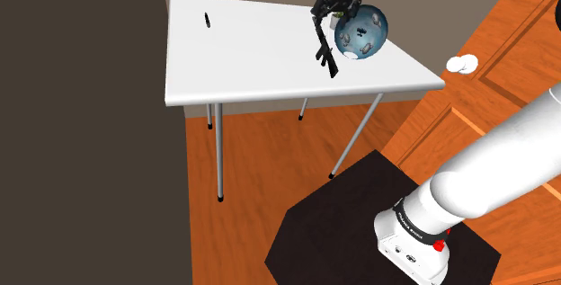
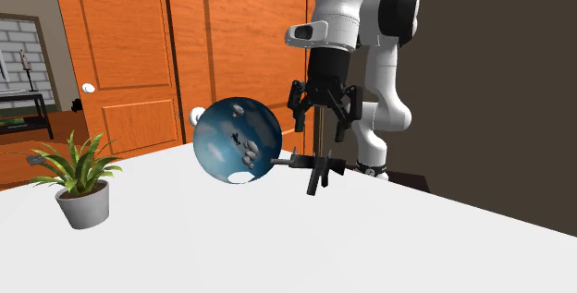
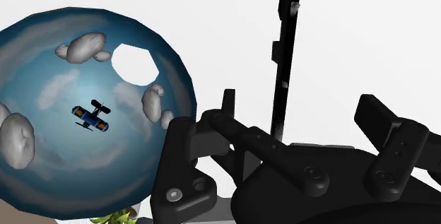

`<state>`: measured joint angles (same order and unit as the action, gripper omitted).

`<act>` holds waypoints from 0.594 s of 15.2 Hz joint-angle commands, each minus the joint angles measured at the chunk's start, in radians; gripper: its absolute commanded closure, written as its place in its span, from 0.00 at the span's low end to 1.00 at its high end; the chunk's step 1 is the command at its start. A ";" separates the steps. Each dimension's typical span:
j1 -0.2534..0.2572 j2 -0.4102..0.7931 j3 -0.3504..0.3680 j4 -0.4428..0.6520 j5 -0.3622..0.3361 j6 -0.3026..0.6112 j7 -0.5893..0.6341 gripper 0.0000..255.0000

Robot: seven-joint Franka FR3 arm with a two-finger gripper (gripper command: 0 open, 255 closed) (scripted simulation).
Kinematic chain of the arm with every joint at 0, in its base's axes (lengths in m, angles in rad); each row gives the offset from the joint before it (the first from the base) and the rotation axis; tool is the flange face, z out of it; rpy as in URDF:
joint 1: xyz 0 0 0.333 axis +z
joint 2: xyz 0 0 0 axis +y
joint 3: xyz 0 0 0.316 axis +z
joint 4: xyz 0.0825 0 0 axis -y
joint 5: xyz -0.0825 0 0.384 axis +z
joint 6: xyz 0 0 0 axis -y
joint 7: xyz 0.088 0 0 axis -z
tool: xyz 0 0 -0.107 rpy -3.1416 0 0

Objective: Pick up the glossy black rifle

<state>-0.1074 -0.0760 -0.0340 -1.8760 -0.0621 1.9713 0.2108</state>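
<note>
The black rifle (image 1: 325,48) lies below my gripper (image 1: 330,6) on the far right part of the white table (image 1: 261,67). My gripper (image 2: 323,106) is open and not yet holding the rifle. The rifle (image 2: 319,157) rests on the table top (image 2: 277,245). In the wrist view its thin barrel (image 3: 285,53) runs away from the hand across the white table.
A blue sky-patterned ball (image 2: 237,140) sits right beside the rifle, also seen in the shoulder view (image 1: 362,33). A potted plant (image 2: 81,186) stands farther along the table. A small black object (image 1: 206,19) lies at the far left corner. Orange doors (image 2: 120,51) stand behind.
</note>
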 commanded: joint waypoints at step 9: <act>-0.004 0.041 -0.005 -0.066 0.000 0.109 0.009 0.00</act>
<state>-0.1118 -0.0354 -0.0387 -1.9386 -0.0620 2.0763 0.2197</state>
